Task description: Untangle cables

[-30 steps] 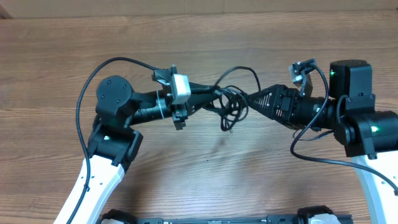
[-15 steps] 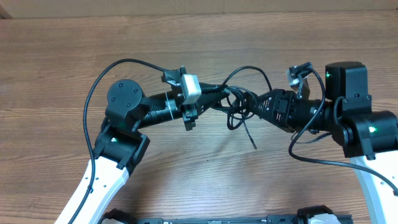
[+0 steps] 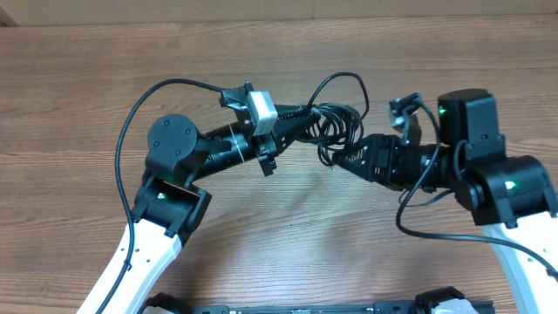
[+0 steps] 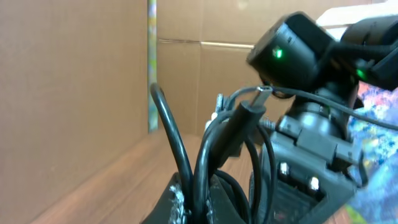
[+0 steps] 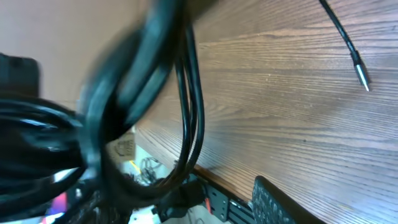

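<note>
Overhead: the left gripper [image 3: 303, 124] is clenched on the cables [image 3: 338, 122], a black bundle at its 3 o'clock with one loop arching toward 12. The right gripper [image 3: 336, 160] sits at the bundle's 6 o'clock; whether it is clenched or released I cannot tell.

Left wrist: the cables rise from the clamped fingers [image 4: 179, 199] toward 1 o'clock, topped by a silver-tipped plug [image 4: 256, 94].

Right wrist: blurred cables cross from 12 to 7. A silvery plug end [image 5: 361, 76] hangs at 2 above the wooden table [image 5: 292, 130].

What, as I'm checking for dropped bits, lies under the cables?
Bare wooden table, with the cables held up off it in the left gripper. One plug end dangles above the wood. The patch beneath the right gripper is bare too.
</note>
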